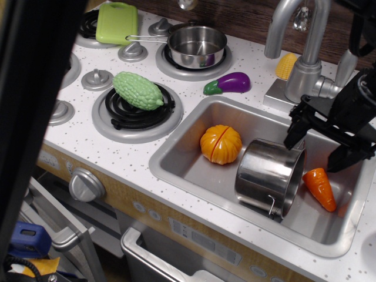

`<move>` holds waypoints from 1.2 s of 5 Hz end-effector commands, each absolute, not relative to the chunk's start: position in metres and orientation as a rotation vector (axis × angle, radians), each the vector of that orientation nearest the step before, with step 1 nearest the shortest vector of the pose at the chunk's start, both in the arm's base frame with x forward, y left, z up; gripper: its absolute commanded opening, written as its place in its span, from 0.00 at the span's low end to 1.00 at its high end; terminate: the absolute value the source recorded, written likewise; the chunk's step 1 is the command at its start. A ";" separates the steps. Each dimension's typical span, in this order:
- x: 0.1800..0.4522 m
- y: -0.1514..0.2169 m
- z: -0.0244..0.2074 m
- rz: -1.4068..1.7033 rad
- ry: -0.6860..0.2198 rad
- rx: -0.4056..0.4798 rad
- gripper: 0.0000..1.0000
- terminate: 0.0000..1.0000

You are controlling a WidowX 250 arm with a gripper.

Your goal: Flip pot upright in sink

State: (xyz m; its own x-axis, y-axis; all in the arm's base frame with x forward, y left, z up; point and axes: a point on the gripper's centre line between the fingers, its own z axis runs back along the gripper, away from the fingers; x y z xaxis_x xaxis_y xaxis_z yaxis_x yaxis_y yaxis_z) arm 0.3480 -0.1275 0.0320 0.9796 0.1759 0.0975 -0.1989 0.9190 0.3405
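The shiny steel pot [269, 175] lies on its side in the grey metal sink [194, 176], its mouth toward the right, a thin wire handle at its lower rim. My black gripper [317, 153] hangs open over the right part of the sink, just above and right of the pot's upper rim. Its left finger [294, 134] is near the pot's top edge, its right finger [348, 155] is above the orange carrot [321, 188]. It holds nothing.
An orange pumpkin [221, 144] lies in the sink left of the pot. The silver faucet [305, 53] stands behind the sink with a yellow corn [286, 64] beside it. A purple eggplant [230, 83] lies on the white counter; a green gourd [138, 90], saucepan [197, 46] and green board [117, 22] are on the stove. A dark blurred shape [35, 106] blocks the left edge.
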 end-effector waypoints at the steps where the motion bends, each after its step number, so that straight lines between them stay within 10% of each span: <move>1: 0.352 -0.125 0.037 0.198 -0.153 0.403 1.00 0.00; 4: 0.336 -0.105 0.017 0.158 -0.195 0.500 1.00 0.00; 5: 0.329 -0.097 0.009 0.176 -0.205 0.483 0.00 0.00; 6: 0.328 -0.089 0.012 0.186 -0.180 0.399 0.00 0.00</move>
